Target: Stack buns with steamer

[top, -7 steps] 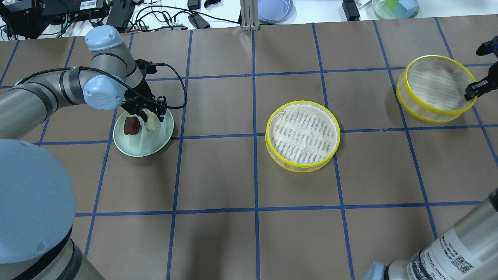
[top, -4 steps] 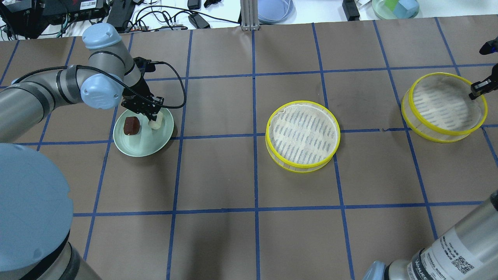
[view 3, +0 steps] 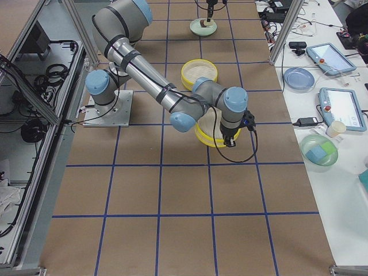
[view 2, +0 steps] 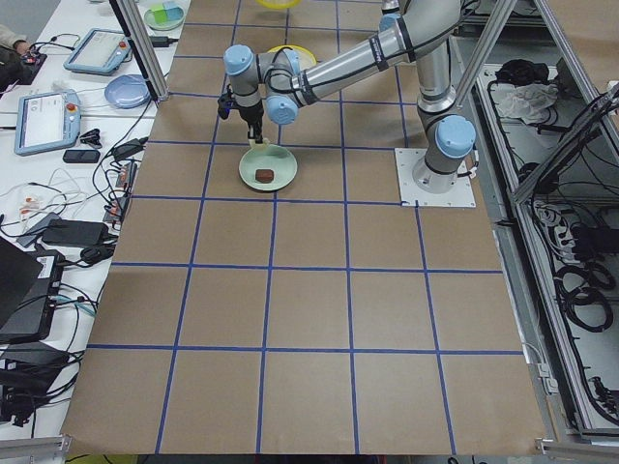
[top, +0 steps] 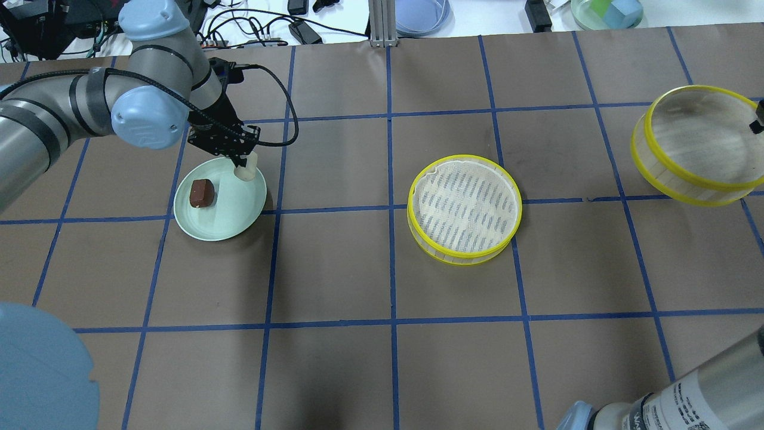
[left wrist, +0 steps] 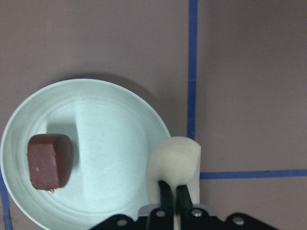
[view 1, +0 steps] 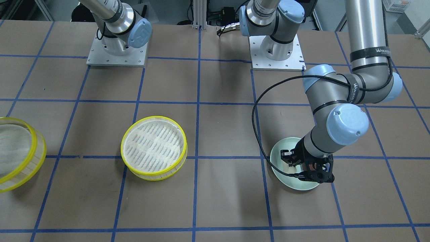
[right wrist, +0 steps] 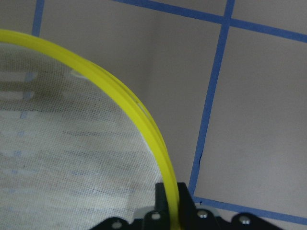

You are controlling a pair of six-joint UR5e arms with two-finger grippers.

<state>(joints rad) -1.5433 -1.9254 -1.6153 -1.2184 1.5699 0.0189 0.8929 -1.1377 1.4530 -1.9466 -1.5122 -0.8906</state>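
My left gripper [top: 242, 160] is shut on the cream-white bun [top: 245, 170] and holds it above the far right rim of the pale green plate [top: 230, 206]. The left wrist view shows the bun [left wrist: 175, 160] pinched between the fingers [left wrist: 166, 191]. The dark reddish-brown bun [top: 201, 193] lies on the plate's left side. My right gripper [top: 757, 122] is shut on the yellow rim of one steamer tray [top: 692, 140], held lifted and tilted at the far right; the rim [right wrist: 146, 127] runs between its jaws. The other steamer tray [top: 464, 206] sits empty mid-table.
Blue tape lines grid the brown table. Cables, a blue dish [top: 422, 13] and a bowl with blocks [top: 607, 12] lie beyond the far edge. The left arm's black cable [top: 280, 128] loops over the table beside the plate.
My left gripper has lifted the cream-white bun off the plate and moved it toward the far right rim. My right gripper has raised the steamer tray, now tilted and further right.
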